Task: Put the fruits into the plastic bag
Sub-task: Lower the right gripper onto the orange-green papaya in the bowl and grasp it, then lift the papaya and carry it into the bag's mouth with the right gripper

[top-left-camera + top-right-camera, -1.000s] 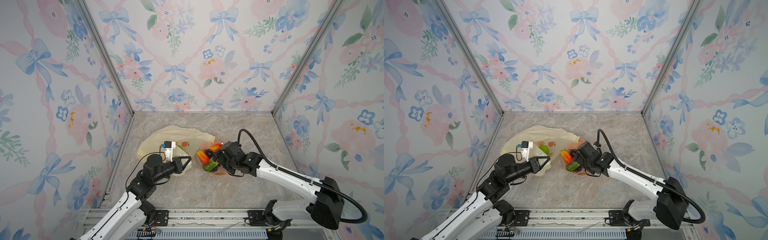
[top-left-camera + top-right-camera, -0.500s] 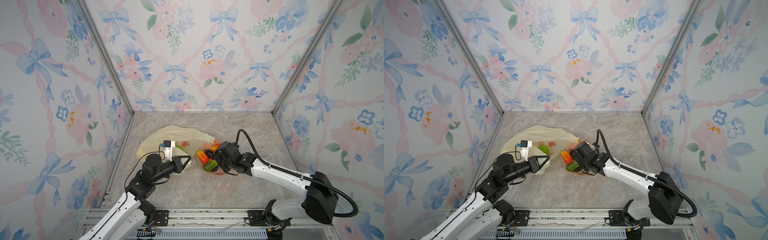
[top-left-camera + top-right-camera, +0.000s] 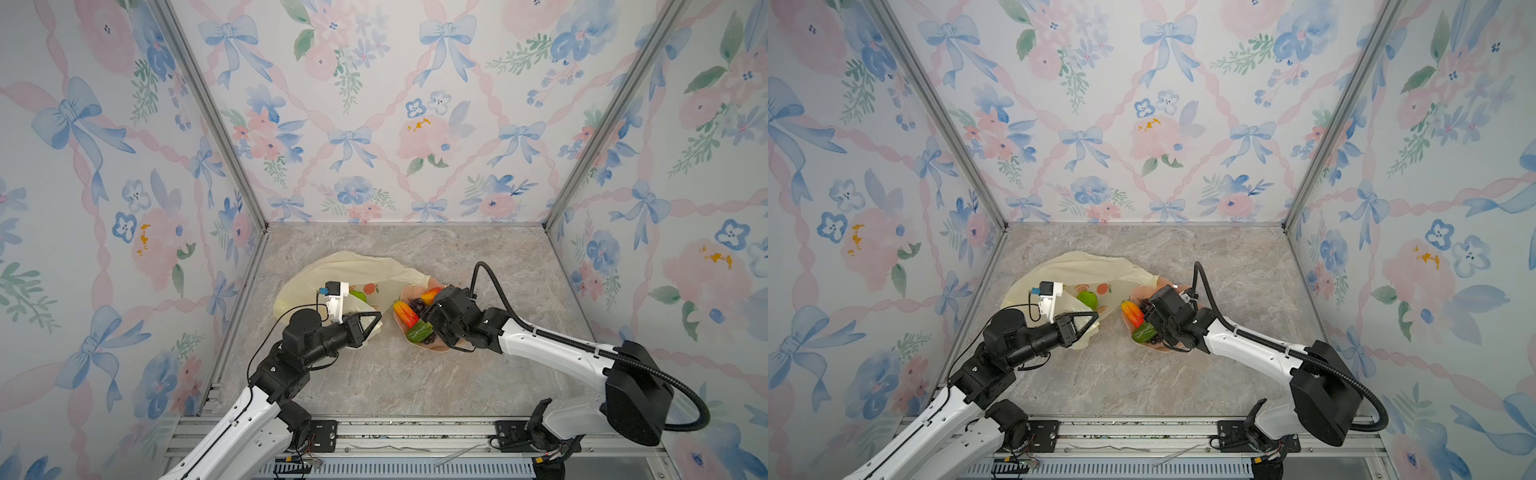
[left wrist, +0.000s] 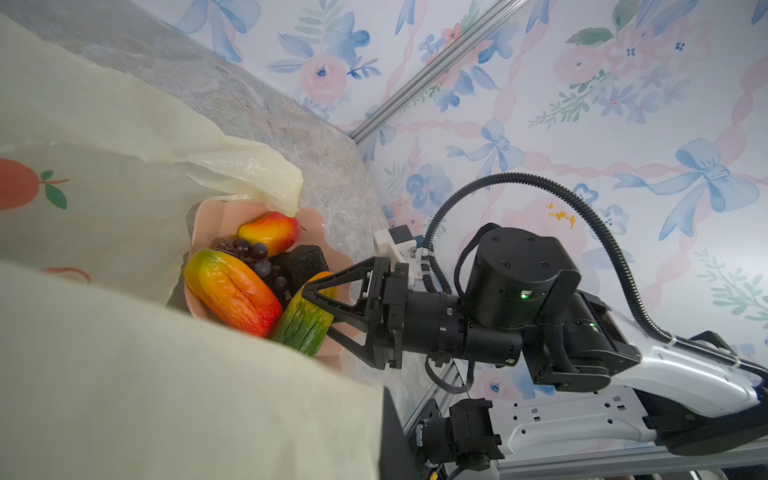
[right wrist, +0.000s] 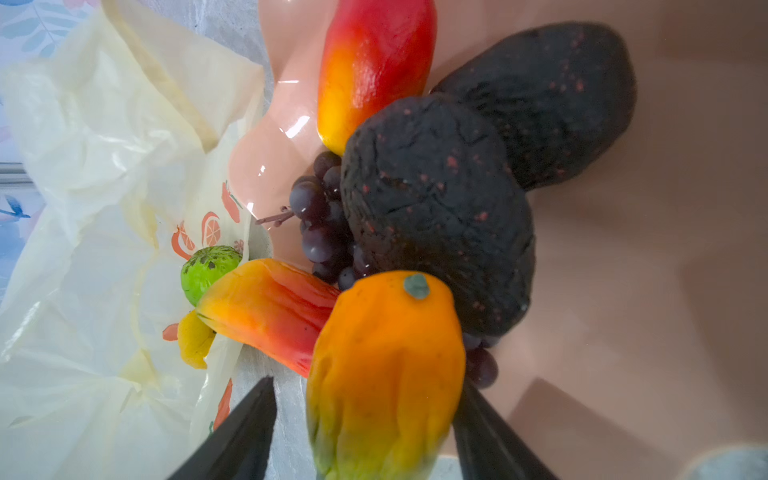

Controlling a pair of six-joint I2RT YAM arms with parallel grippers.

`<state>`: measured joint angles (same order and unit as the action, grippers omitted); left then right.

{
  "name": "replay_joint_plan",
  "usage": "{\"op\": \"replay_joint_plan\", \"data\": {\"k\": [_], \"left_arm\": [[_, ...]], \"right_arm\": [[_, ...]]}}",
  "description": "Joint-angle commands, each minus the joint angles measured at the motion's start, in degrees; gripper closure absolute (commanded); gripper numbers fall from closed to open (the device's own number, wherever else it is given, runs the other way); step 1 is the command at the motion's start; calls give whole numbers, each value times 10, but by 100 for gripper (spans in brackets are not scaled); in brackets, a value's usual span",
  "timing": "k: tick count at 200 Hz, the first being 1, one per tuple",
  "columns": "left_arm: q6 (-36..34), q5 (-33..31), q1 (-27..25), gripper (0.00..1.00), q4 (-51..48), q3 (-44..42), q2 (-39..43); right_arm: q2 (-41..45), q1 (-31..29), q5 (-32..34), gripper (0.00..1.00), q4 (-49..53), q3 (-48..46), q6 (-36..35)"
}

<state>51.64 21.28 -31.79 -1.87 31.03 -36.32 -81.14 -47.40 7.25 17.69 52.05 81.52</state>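
The pale-yellow plastic bag [image 3: 353, 270] lies at the left, and my left gripper [image 3: 376, 318] is shut on its near edge, holding the mouth up. A green lime [image 3: 1087, 298] and a yellow lemon [image 5: 194, 338] lie inside. The other fruits sit in the pink dish [image 4: 216, 216]: two red-yellow mangoes [image 4: 232, 291] [image 4: 270, 230], a grape bunch [image 5: 320, 216] and two dark bumpy pieces [image 5: 436, 208]. My right gripper [image 5: 365, 384] straddles the green-orange piece [image 4: 303, 328]. One finger touches it and a gap shows at the other.
The pink dish [image 3: 438, 349] stands right beside the bag's mouth on the marble floor. Floral walls with metal corner posts [image 3: 582, 158] close in the left, right and back. A metal rail [image 3: 415, 428] runs along the front.
The right gripper's jaws have narrowed around the green-orange piece and it has not visibly moved in the dish. The left arm and bag have not moved.
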Motion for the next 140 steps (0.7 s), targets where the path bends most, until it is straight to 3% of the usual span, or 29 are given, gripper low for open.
{"op": "replay_joint_plan", "data": {"k": [1,82,140], "left_arm": [[0,-4,5,100,-3,8,3],[0,-4,4,100,-3,8,0],[0,-1,4,100,-3,11,-2]], "right_arm": [[-10,7,-6,32,-9,-13,7],[-12,9,-10,56,-19,-20,8],[16,7,3,59,-6,-13,-9]]}}
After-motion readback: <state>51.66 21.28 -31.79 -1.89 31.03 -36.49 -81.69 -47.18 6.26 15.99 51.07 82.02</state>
